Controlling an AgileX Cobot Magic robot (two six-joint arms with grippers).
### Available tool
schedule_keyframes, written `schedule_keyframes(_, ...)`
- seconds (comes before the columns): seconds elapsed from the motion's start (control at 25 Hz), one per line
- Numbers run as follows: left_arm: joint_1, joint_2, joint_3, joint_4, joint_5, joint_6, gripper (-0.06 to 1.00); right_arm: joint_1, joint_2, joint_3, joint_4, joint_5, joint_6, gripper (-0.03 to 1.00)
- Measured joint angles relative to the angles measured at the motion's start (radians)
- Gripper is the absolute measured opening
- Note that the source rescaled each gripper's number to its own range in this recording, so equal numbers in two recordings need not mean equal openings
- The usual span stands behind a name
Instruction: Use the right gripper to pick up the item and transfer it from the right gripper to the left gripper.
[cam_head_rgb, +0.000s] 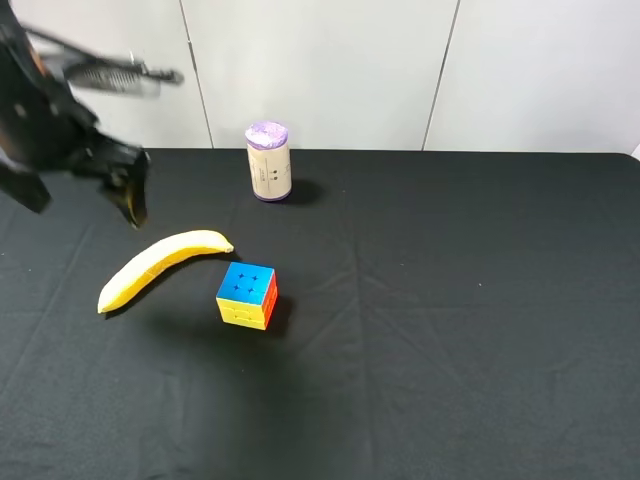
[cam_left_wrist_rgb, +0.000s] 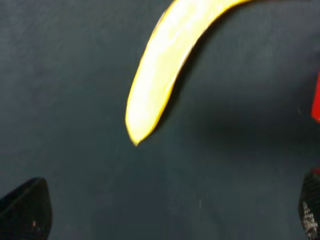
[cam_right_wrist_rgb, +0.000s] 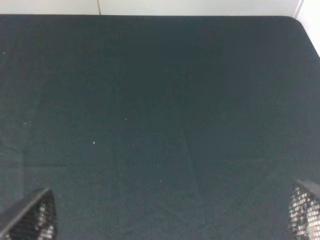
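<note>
The left gripper moves spread and empty well above the banana, which lies on the cloth beside the cube. It looks light, soft-skinned and easily bruised; mid-curve seems best. The right gripper gapes, banana nowhere near.

Motion blur smears the left tool at the overhead frame's upper left, its arm cut by the edge. Wrist views crop the banana and both tools' fingertips.
</note>
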Motion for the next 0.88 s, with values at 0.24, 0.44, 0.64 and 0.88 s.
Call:
schedule_keyframes(0.24,0.0,-0.165,-0.071,0.003,0.112,0.012,0.98,0.0,0.0,0.0,0.0,0.0,0.0,1.0)
schedule_keyframes(0.44,0.0,-0.375,-0.071,0.004,0.128,0.018,0.98,0.0,0.0,0.0,0.0,0.0,0.0,1.0)
schedule_keyframes(0.64,0.0,-0.585,-0.016,0.004,0.131,0.028,0.98,0.0,0.0,0.0,0.0,0.0,0.0,1.0)
schedule_keyframes(0.88,0.0,-0.89,0.217,0.004,0.131,0.042,0.98,0.0,0.0,0.0,0.0,0.0,0.0,1.0)
